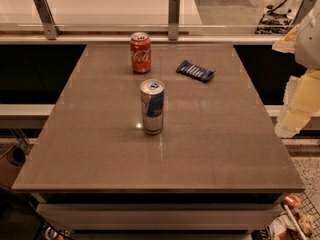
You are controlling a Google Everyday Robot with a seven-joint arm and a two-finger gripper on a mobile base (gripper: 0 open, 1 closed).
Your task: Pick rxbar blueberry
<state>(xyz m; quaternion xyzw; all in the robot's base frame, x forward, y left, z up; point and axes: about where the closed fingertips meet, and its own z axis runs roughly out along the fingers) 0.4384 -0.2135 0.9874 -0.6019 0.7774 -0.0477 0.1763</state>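
From my screen I see the table (210, 149) from the front and a little from above, with its brown top reflecting some light. The bar (195, 71) lies flat on the far part of the top, a little right of the middle, and its dark blue wrapper is turned at a slant, with the left end farther from me than the right end. To its left, near but apart, stands the red can (140, 52), upright, close to the far edge. The blue-silver can (152, 107) stands upright too, about in the centre of the top – nearer to me than the bar and left of it, with bare surface between them. The gripper (295, 111) is at the right border of the view, a pale yellowish shape beside the right edge of the table and not over the top; it is well apart from the bar. It is spread wide. Behind the table runs a rail with three metal posts (173, 16).
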